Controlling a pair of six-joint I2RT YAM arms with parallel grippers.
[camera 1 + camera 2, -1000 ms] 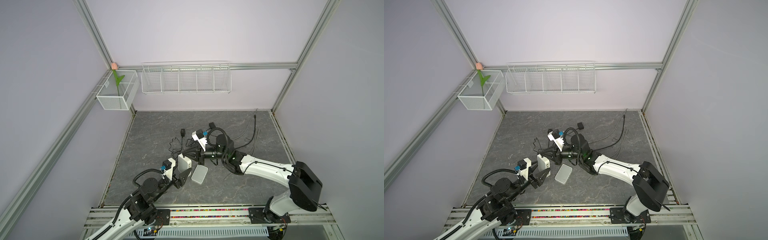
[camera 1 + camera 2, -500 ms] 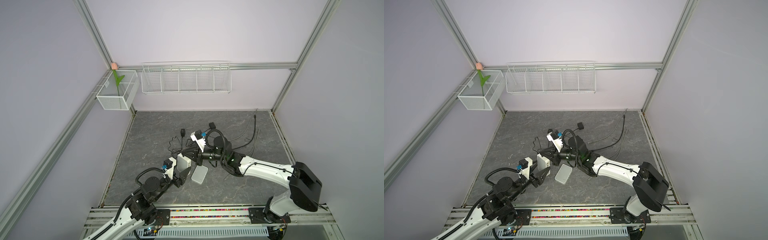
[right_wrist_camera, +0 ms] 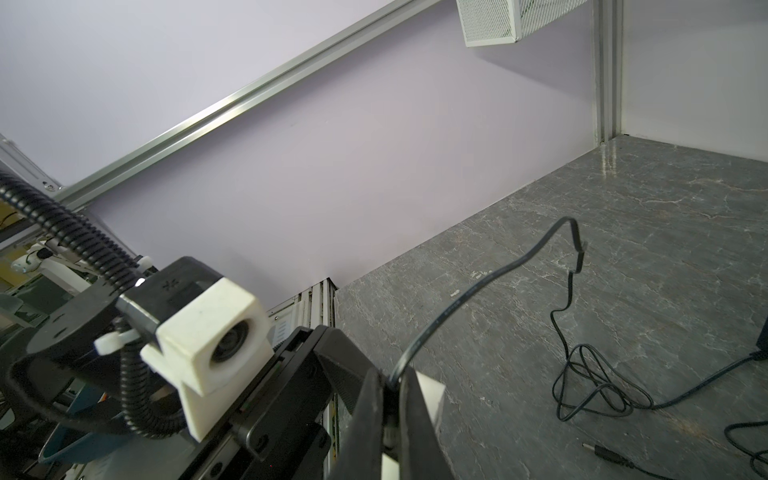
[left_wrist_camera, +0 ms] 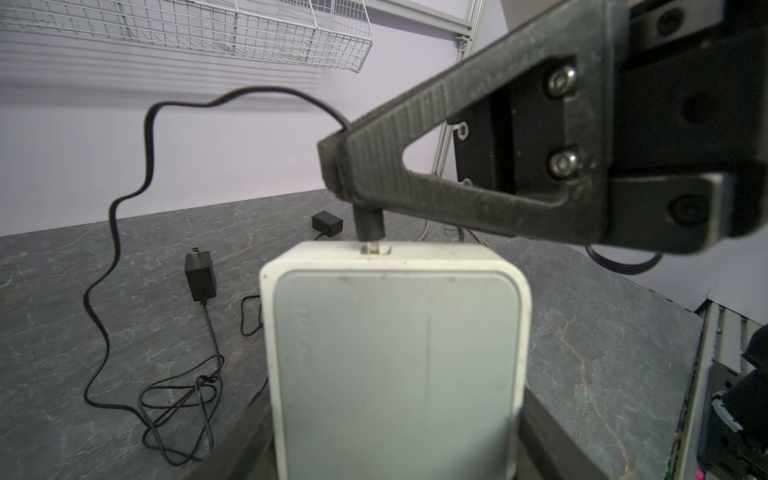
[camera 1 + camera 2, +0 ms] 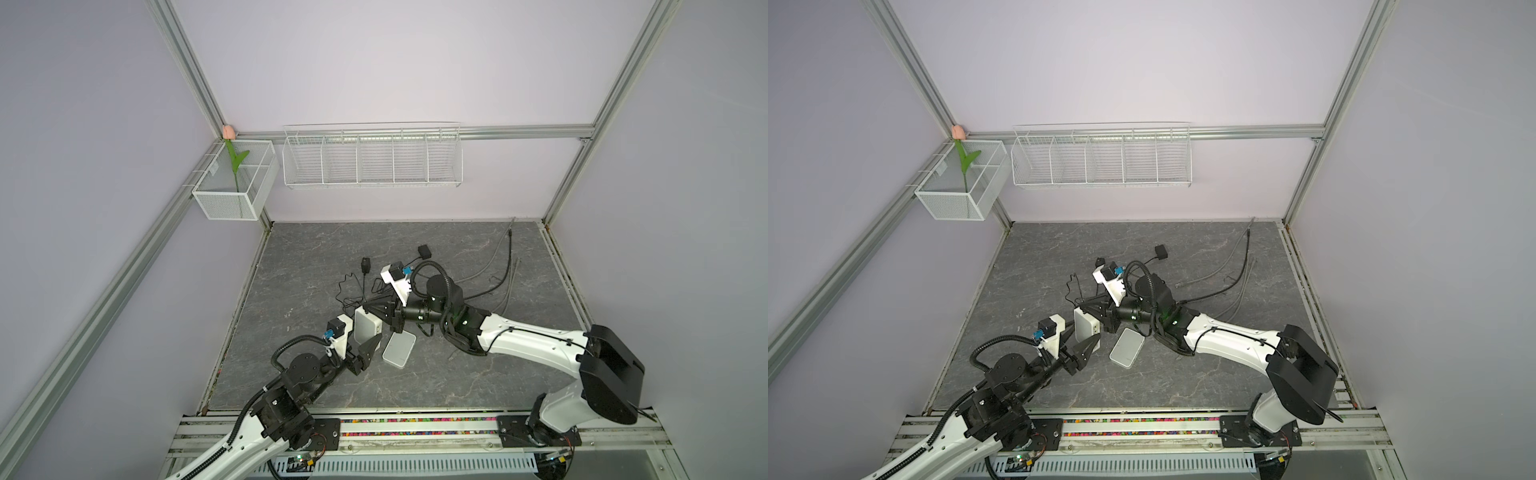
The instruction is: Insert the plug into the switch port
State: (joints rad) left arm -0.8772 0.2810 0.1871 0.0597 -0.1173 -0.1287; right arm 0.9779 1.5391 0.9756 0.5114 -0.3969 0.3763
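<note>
A white switch (image 5: 367, 329) (image 5: 1086, 326) (image 4: 395, 353) stands upright, and my left gripper (image 5: 365, 338) (image 5: 1084, 338) (image 4: 399, 457) is shut on its lower sides. Its dark fingers (image 4: 548, 436) flank the box. My right gripper (image 5: 365, 309) (image 5: 1082, 307) (image 4: 332, 166) (image 3: 390, 382) is shut on the black plug (image 4: 369, 222). The plug points down at the port in the switch's top edge, and its metal tip sits in the opening. The plug's black cable (image 3: 478, 286) (image 4: 145, 145) loops away over the table.
A second white switch (image 5: 399, 350) (image 5: 1126, 349) lies flat just right of the held one. Black power adapters (image 5: 365, 265) (image 5: 424, 251) (image 4: 200, 276) and coiled cable (image 3: 594, 386) lie behind. Loose grey and black cables (image 5: 507, 274) trail at the back right.
My right gripper has moved a little left and down with the plug, onto the switch's top edge. The left gripper has hardly moved with the switch.
</note>
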